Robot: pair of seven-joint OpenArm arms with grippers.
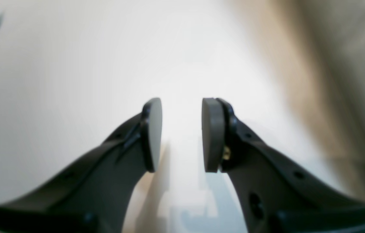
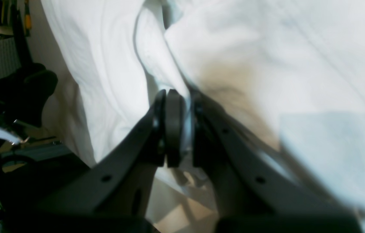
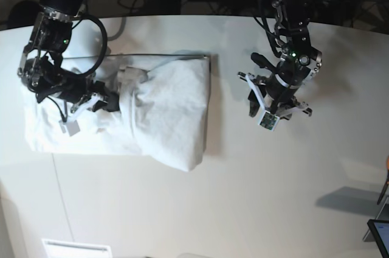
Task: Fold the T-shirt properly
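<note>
Two claws | right claw (image 2: 179, 129) pinches T-shirt (image 3: 164, 106) fold | left claw (image 1: 181, 136) narrowly parted over bare tabletop (image 3: 243, 197)

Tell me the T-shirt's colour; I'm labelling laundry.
Plain white T-shirt, no pattern; clearest in the base view.

Right tool (image 2: 182, 129) pinched tight near the desk's left edge; left tool (image 1: 181, 134) hangs parted toward the right edge.

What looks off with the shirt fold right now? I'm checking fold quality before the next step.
The T-shirt is bunched and rumpled, with uneven edges rather than a flat fold. The right gripper pinches a ridge of cloth; the left gripper hangs open over bare table.
</note>
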